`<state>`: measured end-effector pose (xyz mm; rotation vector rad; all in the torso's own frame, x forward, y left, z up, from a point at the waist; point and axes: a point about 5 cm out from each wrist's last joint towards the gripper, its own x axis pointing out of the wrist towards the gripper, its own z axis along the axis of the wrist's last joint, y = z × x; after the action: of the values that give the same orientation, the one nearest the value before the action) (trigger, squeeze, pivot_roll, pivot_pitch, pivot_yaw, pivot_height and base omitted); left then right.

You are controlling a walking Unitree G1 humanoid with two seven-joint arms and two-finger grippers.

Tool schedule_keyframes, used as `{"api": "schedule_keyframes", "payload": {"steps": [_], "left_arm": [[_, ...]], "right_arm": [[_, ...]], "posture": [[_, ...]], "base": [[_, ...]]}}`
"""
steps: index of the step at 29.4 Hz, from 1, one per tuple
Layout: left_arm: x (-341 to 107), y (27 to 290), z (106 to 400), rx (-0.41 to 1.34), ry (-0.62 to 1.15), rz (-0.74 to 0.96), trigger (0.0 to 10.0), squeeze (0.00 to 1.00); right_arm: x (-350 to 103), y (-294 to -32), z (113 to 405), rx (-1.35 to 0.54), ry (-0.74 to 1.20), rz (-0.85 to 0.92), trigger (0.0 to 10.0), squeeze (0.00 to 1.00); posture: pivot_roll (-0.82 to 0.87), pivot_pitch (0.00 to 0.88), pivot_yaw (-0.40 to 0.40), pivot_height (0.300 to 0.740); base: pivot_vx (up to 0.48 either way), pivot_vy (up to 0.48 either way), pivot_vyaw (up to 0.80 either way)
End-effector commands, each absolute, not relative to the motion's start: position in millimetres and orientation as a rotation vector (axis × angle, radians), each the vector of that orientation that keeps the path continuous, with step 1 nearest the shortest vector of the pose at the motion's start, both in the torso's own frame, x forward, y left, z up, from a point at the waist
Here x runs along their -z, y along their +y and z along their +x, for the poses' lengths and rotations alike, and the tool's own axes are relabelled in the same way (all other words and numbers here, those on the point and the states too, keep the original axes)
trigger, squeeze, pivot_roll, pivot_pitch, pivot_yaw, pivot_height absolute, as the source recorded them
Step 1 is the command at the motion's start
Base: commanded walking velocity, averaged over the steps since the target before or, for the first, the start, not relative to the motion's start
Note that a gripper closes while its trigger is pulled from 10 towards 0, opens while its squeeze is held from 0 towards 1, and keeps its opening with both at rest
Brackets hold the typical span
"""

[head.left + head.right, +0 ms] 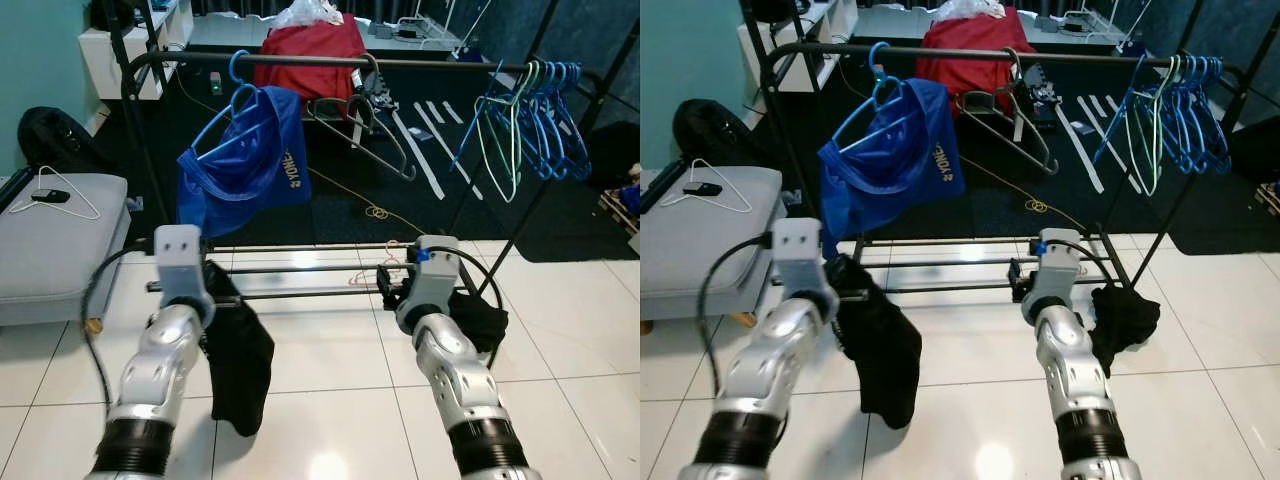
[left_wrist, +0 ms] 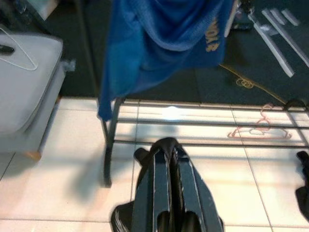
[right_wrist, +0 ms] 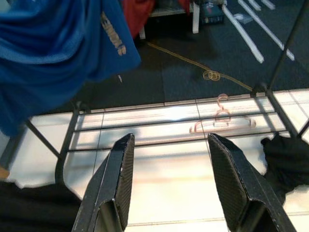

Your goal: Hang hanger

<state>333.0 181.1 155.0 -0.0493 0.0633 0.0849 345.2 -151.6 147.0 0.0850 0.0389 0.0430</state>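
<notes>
A black garment [image 1: 238, 360] is clamped in the left pincer [image 2: 169, 193], seemingly kept ready for hanging. The right pincer [image 3: 171, 186] is held apart, empty. Ahead, a pink hanger [image 3: 222, 121] lies beneath the rack [image 1: 330, 62].

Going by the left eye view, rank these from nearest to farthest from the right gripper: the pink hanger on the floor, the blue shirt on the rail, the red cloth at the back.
1. Pink hanger: on the floor tiles under the rack, just ahead of the right gripper.
2. Blue shirt: hanging on the rail, ahead and to the left.
3. Red cloth: behind the rail, at the back.
</notes>
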Motion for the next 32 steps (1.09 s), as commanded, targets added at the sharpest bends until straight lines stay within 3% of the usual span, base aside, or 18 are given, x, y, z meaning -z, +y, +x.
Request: {"api": "schedule_keyframes", "payload": {"steps": [1,10,23,32], "left_arm": [[-161.2,182.4,331.4,-0.079,0.037,-0.046,10.0,0.00],[-153.2,170.6,322.9,-0.065,0.064,-0.058,10.0,0.00],[-155.9,170.0,323.4,-0.028,0.054,-0.021,10.0,0.00],[-154.1,167.5,321.3,-0.022,0.073,-0.040,10.0,0.00]], "right_arm": [[-150.1,-150.2,343.1,-0.051,0.013,0.066,10.0,0.00],[-134.7,-153.5,326.9,-0.010,0.082,0.084,10.0,0.00],[-133.5,-145.2,321.0,-0.029,0.107,0.068,10.0,0.00],[-130.6,-153.1,319.0,0.044,0.143,0.071,10.0,0.00]], "posture": [[0.03,0.162,-0.037,0.740],[0.04,0.175,-0.058,0.740],[0.04,0.149,-0.055,0.740],[0.04,0.141,-0.060,0.740]], "base": [[0.000,0.000,0.00],[0.000,0.000,0.00],[0.000,0.000,0.00],[0.000,0.000,0.00]]}}
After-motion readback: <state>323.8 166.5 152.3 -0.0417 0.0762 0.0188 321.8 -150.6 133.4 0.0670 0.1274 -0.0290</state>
